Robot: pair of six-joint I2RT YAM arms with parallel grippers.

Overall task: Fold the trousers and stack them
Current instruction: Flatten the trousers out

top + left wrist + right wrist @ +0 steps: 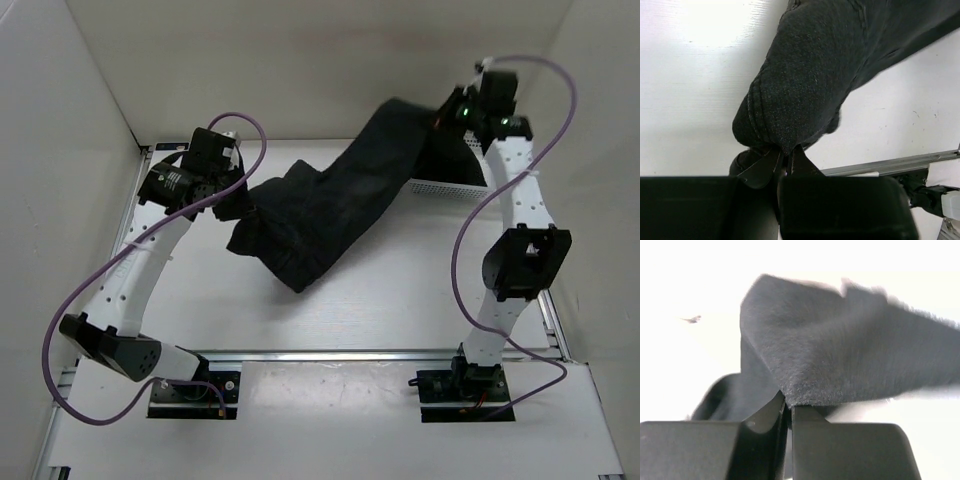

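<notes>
On my left wrist feed, the left gripper (787,156) has its two fingers pinched together on a bunched fold of the trousers (805,80). Only a sliver shows between the tips, and cloth fills it. The right gripper (788,404) is clamped the same way on an edge of the black fabric, which drapes over the fingertips and blurs toward the far side of that view.

From above, the trousers hang slung between both arms and sag in the middle down to the table (380,300). I cannot tell how much of the fabric rests there. The right-hand end is lifted high at the back and hides most of the white mesh basket (447,186); I see only one side wall. I cannot tell waistband from leg ends anywhere.
</notes>
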